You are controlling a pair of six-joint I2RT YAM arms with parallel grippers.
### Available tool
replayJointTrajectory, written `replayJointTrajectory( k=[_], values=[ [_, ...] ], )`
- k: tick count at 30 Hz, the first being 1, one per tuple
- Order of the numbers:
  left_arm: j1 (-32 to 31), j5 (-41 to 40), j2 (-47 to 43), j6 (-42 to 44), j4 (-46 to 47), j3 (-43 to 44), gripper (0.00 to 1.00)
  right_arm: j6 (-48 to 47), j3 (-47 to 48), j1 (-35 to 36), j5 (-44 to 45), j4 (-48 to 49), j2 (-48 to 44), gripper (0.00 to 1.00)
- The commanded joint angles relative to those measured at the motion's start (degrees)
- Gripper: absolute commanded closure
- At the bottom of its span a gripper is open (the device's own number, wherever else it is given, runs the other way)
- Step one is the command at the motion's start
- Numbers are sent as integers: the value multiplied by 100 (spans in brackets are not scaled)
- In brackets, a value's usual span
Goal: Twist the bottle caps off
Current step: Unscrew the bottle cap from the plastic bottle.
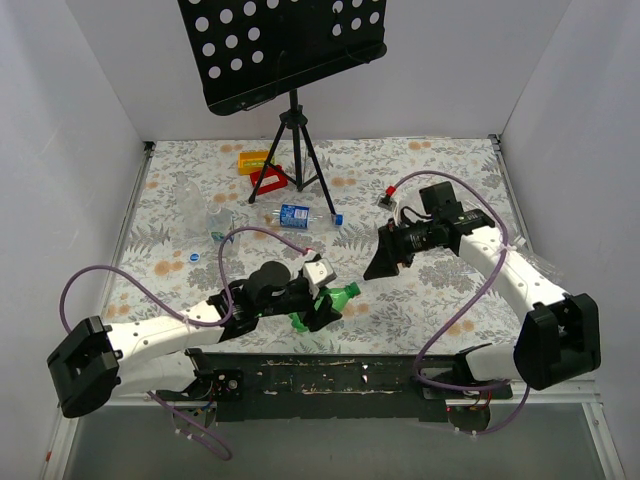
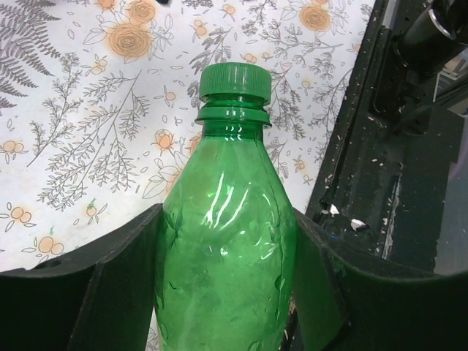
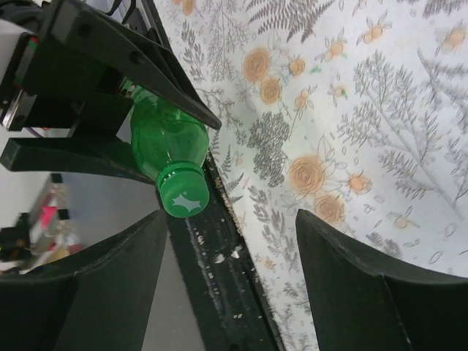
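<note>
Green cap [image 2: 235, 80] is on the green bottle [image 2: 227, 241]. The left gripper [image 1: 318, 300] is clamped on the bottle's body near the front edge of the table [image 1: 440, 190], neck pointing toward the right arm. The cap sits clear of the left jaws, so there's room to get on it. The right gripper [image 3: 230, 219] has its jaws apart and empty, near the cap but not on it; in the right wrist view the cap lies off to the left-hand finger. My take: centre the cap between the pads, line the wrist axis up with the neck, close on the ribbed skirt only, then twist. The left grip must hold or the bottle spins along. Hard to tell: the bottle base is cut off in both wrist views, the threads are hidden, and the clear bottles [image 1: 200, 212] at back left are too small to check for caps.
</note>
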Motion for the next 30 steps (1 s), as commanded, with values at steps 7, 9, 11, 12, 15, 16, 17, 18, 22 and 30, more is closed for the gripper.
replayJointTrajectory(
  k=[7, 9, 11, 12, 15, 16, 17, 18, 22, 30],
  values=[
    [-194, -518, 442, 21, 431, 401, 90, 1567, -152, 111, -789, 598, 583, 24],
    [-203, -579, 504, 21, 449, 445, 90, 1567, -170, 216, -781, 581, 636, 25],
    [-203, -641, 548, 30, 466, 480, 90, 1567, -187, 287, -772, 589, 672, 26],
    [-211, -676, 565, 30, 484, 489, 90, 1558, -187, 304, -754, 581, 663, 27],
    [-211, -729, 609, 30, 510, 498, 90, 1549, -205, 313, -789, 581, 698, 32],
    [-211, -738, 601, 30, 510, 498, 90, 1558, -205, 313, -798, 598, 698, 34],
    [-211, -729, 609, 48, 510, 489, 90, 1584, -214, 313, -798, 633, 689, 36],
    [-211, -729, 610, 48, 510, 489, 90, 1593, -196, 313, -807, 642, 681, 39],
    [-211, -694, 592, 39, 519, 445, 90, 1576, -196, 313, -895, 704, 672, 56],
    [-168, -274, 145, -162, 695, 121, 89, 787, -100, 313, -904, 511, 531, 93]
  ],
)
